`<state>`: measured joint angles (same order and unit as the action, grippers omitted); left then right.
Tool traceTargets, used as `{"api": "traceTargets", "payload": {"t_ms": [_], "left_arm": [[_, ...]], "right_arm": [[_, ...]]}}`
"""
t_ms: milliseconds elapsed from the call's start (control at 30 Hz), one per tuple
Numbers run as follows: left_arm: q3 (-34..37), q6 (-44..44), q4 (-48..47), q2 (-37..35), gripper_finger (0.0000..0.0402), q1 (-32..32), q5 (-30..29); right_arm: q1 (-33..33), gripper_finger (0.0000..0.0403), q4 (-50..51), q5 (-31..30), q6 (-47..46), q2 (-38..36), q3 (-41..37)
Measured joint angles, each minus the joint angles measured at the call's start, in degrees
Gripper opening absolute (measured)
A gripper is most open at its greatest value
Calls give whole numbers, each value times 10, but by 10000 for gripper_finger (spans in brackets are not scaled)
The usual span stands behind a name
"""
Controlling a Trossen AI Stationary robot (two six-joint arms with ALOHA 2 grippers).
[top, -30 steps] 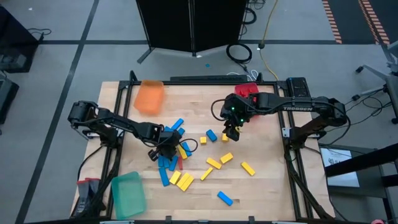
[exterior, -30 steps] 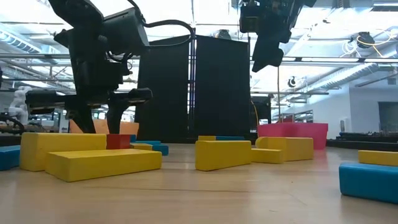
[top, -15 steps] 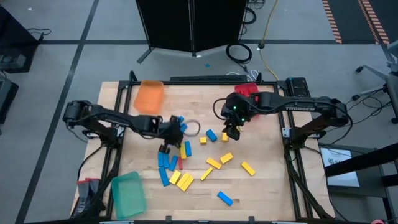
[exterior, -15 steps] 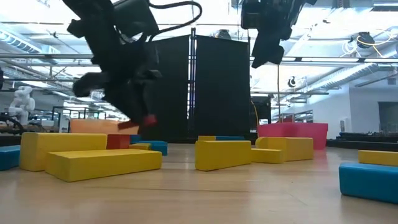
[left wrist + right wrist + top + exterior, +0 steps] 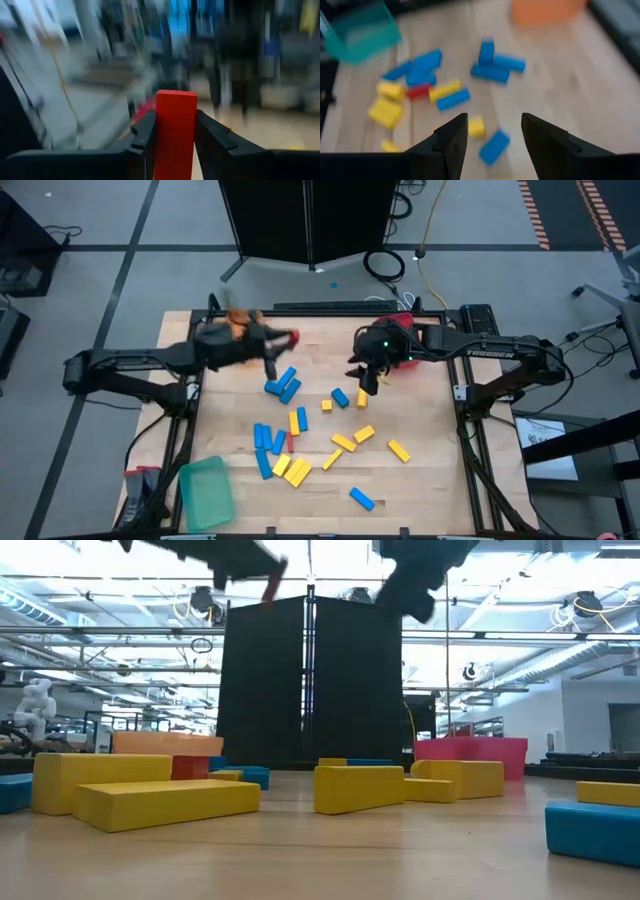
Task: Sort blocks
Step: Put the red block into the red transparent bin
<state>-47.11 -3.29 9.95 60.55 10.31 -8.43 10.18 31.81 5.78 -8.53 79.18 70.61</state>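
Note:
My left gripper (image 5: 283, 338) is up over the table's far left part, beside the orange tray (image 5: 238, 320), shut on a red block (image 5: 291, 337); the low view shows that block (image 5: 272, 585) high above the table. My right gripper (image 5: 362, 383) hangs open over the far right part, in front of the red tray (image 5: 396, 323), with nothing between its fingers (image 5: 451, 137). Several blue, yellow and red blocks (image 5: 290, 420) lie flat on the wood in the middle. My left gripper pinches the red block between its two fingers, one on each long side (image 5: 161, 125). The fingers (image 5: 145, 131) lie about level and point toward the table's right. The block's free end (image 5: 175, 97) juts past the fingertips. It is lifted clear of the table.
A green tray (image 5: 207, 492) sits at the near left corner. Three blue blocks (image 5: 283, 385) lie below the left gripper, a lone blue block (image 5: 362, 499) near the front edge. Bare wood shows at the near right.
My left gripper has risen from the pile in the middle left with the red block and swung toward the far edge, tipping from pointing down to about level. The red block is now lifted clear, high above the table. My right gripper has tipped up a little.

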Motion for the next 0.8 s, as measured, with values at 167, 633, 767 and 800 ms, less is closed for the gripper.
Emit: {"api": "traceTargets", "payload": {"t_ms": [167,633,767,800], "left_arm": [[-1,11,113,-25,102,3,2],[0,75,265,19,102,0,48],[0,89,278,34,102,-3,66],[0,90,280,37,102,-3,66]], "right_arm": [[15,183,-129,-1,4,0,0],[21,183,-359,2,7,0,0],[21,188,-374,16,14,0,0],[21,192,-377,21,17,0,0]]}}
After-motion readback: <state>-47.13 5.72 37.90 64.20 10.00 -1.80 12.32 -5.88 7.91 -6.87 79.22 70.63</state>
